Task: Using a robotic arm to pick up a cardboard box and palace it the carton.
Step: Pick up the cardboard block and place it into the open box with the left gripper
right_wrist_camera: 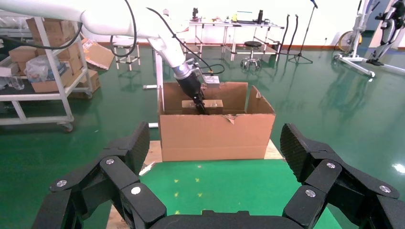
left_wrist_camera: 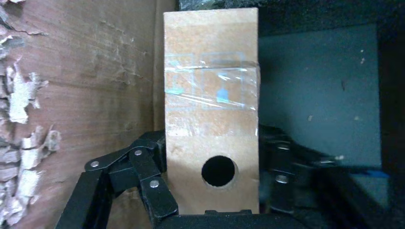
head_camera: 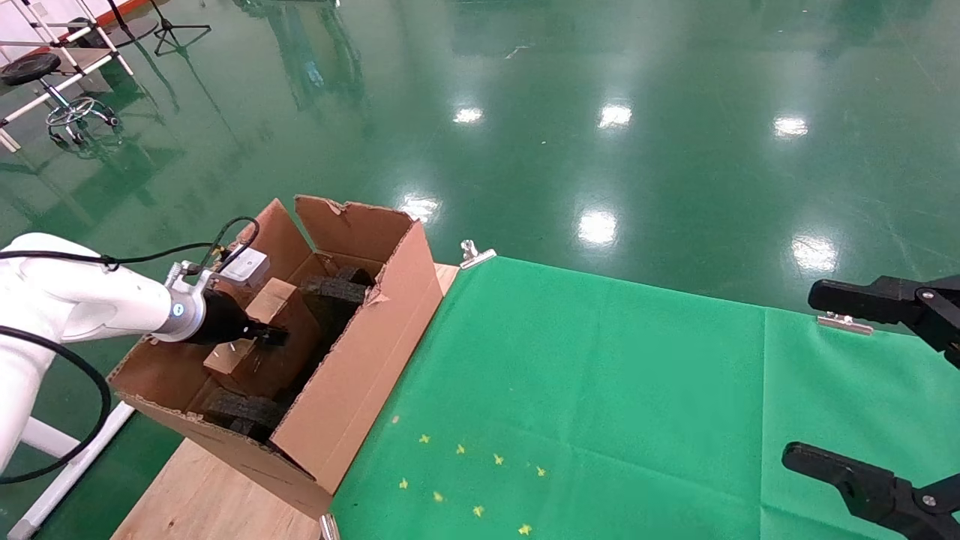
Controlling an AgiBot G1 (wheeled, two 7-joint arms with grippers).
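Left hand opening around cardboard box inside carton, among black foam pieces.

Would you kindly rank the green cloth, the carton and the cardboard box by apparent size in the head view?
1. green cloth
2. carton
3. cardboard box, being released by the left claw inside the carton

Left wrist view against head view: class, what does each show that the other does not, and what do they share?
Only the left wrist view shows the clear tape and the round hole on the cardboard box, plus the peeling inner wall of the carton.

Only the head view shows the green cloth, the whole carton and the idle right gripper, open at the table's right edge.

Both show the left gripper at the box inside the carton.
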